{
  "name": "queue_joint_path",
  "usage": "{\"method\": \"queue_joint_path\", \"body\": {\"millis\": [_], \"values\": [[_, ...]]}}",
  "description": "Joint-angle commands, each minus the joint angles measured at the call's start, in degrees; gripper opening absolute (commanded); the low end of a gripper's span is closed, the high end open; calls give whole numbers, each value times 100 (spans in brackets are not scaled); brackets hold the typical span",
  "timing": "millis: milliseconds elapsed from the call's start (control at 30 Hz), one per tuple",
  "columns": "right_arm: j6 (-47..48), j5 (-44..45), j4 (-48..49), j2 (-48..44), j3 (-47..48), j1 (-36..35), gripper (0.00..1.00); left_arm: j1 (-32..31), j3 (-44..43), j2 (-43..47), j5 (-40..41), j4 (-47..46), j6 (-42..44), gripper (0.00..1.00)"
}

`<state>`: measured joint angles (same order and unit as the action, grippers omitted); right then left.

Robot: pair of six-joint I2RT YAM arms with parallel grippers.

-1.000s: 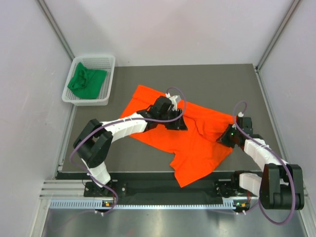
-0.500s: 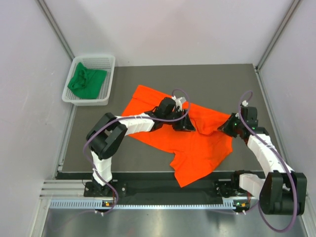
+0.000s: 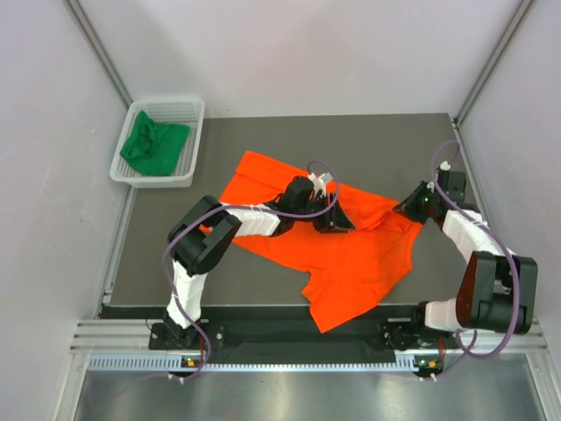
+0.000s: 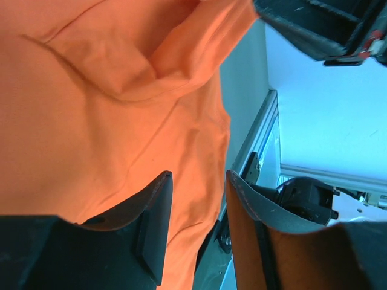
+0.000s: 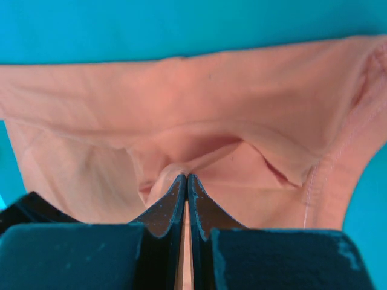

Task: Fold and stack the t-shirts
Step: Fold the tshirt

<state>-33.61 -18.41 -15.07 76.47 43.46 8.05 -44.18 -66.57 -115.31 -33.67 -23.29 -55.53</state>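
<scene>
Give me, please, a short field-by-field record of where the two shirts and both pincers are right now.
On table: bright orange cloth t-shirt, spread out and rumpled on the dark table, unfolded
In basket: dark green cloth t-shirt, bunched in the white plastic mesh basket at the far left corner
Left arm: left pincer, jaws apart, over the orange shirt's middle
Right arm: right pincer, shut on a pinch of the orange shirt's right edge
Stack: not yet begun

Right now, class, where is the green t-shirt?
In the top view, the green t-shirt lies inside the white basket at the far left corner of the table, apart from the orange t-shirt.
</scene>
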Motion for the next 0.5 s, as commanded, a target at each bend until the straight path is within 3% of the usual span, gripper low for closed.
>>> {"method": "queue_joint_path", "body": {"millis": [0,400,467], "values": [[65,-241,417,254,338,91,0,24,-208,-194,-122,-510,-247,46],[30,-611,909,1063,549,258,0,6,-489,-932,264,-1134,-1179,48],[21,-628,936,1072,540,267,0,-11,-603,-1020,413,-1011,-1197,45]]}}
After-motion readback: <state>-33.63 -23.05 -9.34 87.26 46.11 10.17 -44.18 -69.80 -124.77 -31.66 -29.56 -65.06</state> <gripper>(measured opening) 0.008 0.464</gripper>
